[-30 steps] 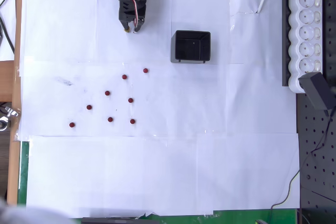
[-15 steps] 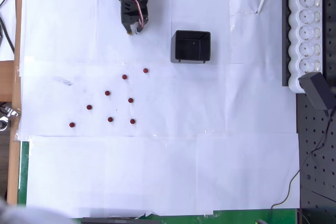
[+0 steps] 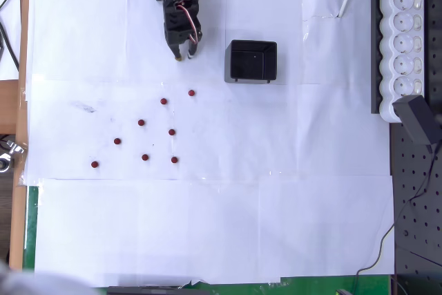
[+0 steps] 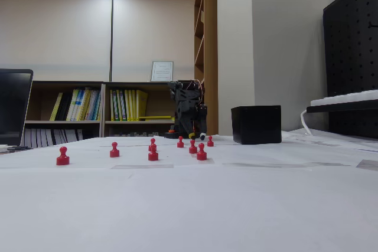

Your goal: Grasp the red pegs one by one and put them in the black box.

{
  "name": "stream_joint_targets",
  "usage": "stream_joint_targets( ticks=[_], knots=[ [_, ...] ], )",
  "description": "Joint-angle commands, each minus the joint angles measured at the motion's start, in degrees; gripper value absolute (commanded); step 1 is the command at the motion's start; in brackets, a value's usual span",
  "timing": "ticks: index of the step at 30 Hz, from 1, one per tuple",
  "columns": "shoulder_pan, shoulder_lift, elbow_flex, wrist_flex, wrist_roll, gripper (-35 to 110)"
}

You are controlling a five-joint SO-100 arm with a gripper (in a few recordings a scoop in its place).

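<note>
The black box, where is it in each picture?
Overhead view: the black box sits up top, a bit right of the middle, right of the gripper and above the red pegs.
Fixed view: the black box stands right of the middle, behind the red pegs.
Shared landmark: the gripper, just left of the box in both views.

bare white paper lies between my gripper (image 3: 185, 54) and the red pegs (image 3: 164, 101) below it. the black box (image 3: 253, 61) stands just to its right, overhead.
</note>
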Motion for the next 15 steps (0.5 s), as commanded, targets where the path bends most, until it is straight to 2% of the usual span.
stream_joint_targets(
  ticks=[1, 15],
  knots=[
    [-0.70, 7.29, -0.18, -8.09, 0.00, 15],
    [0.09, 28.21, 0.18, -37.09, -0.62, 17]
  ],
)
